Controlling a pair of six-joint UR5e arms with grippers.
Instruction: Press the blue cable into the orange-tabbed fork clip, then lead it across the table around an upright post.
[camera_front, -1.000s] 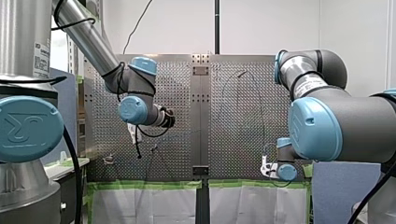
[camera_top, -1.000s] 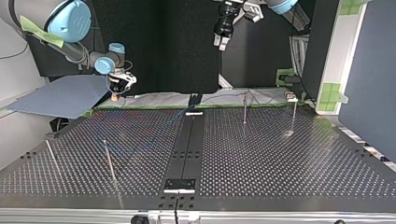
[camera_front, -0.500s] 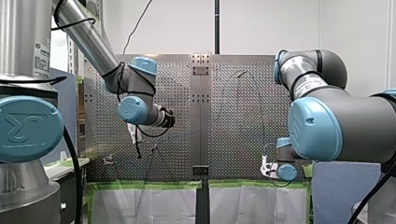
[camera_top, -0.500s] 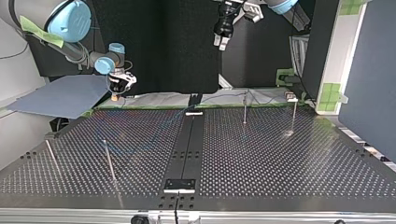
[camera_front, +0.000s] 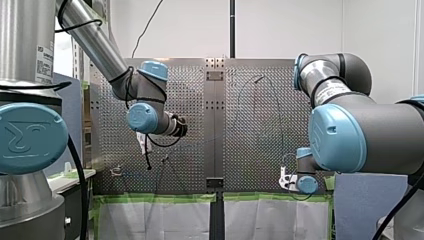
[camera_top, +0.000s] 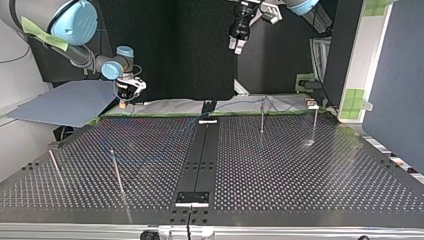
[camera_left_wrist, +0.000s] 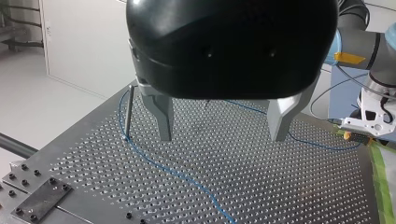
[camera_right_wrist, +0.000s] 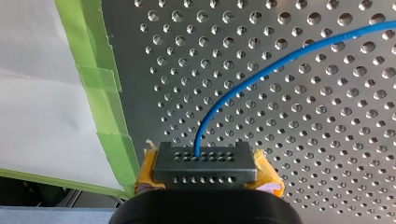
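Four thin posts (camera_top: 262, 116) interrupt the table (camera_top: 300, 175), broad open lanes between.

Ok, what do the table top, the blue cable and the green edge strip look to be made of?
The table top: metal, probably aluminium, matte grey sheen, drilled holes.
The blue cable: smooth plastic sheath, slight gloss, bends freely.
The green strip: likely paper masking tape, matte, torn overlapping pieces.

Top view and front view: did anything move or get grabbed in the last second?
Nothing visibly changed. My left gripper stays open above the table, my right gripper stays shut on the blue cable at the table's far edge in the top view, and the cable lies where it did.
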